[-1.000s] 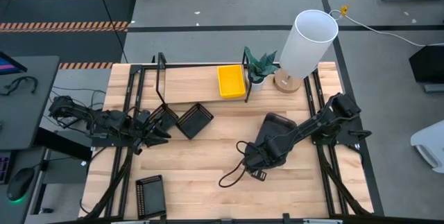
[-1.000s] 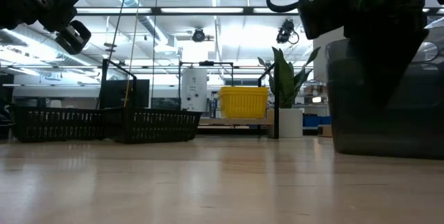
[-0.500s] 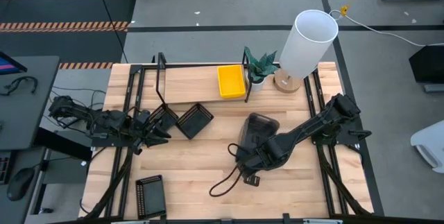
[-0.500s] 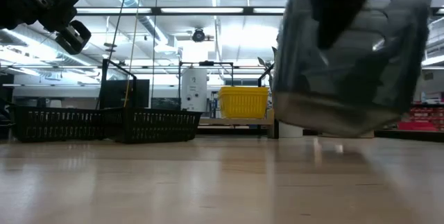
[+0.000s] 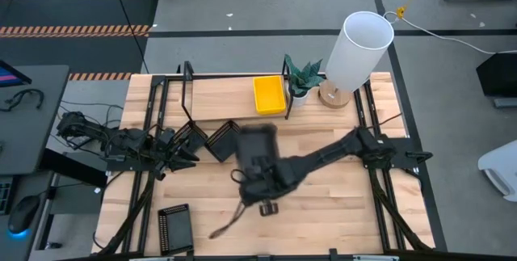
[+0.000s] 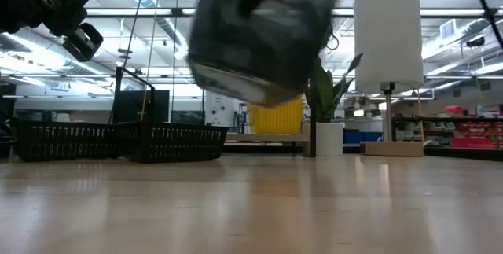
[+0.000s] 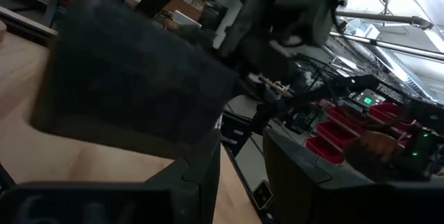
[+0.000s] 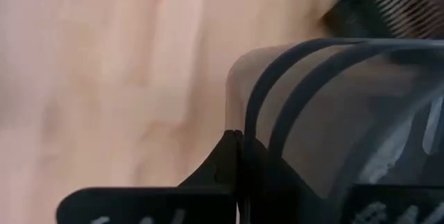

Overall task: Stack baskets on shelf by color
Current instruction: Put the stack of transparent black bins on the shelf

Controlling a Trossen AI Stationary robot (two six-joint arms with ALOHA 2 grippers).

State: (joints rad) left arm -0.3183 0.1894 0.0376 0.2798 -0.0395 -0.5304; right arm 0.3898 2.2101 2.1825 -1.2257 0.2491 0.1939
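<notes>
My right gripper [image 5: 262, 180] is shut on a smoky dark grey basket [image 5: 257, 149] above the middle of the table; the low view shows that basket [image 6: 267, 34] in the air and blurred. A yellow basket [image 5: 269, 94] stands on the shelf [image 5: 222, 98]. Two black slatted baskets [image 5: 191, 137] [image 5: 227, 141] rest on the tabletop in front of the shelf. A third black basket [image 5: 174, 229] lies near the near-left corner. My left gripper [image 5: 191, 158] is open and hovers just near of the two black baskets. My right gripper holds the grey basket by its rim [image 8: 258, 106] at the basket's near end. The wall stands between the two fingers [image 8: 216, 168], one inside and one outside. The fingers come from above. The basket is lifted clear of the table and tilted.
A lamp with a tall white shade [image 5: 356, 49] and a small potted plant [image 5: 302, 77] stand at the shelf's right end. A loose black cable [image 5: 230, 222] trails below my right arm. Bare wood [image 5: 339, 212] lies on the table's near right.
My right gripper has lifted the grey basket off the table's right half and swung it fast toward the left, from the right of centre to just right of the black baskets. The basket has gone from resting on the wood to hanging tilted in the air.
</notes>
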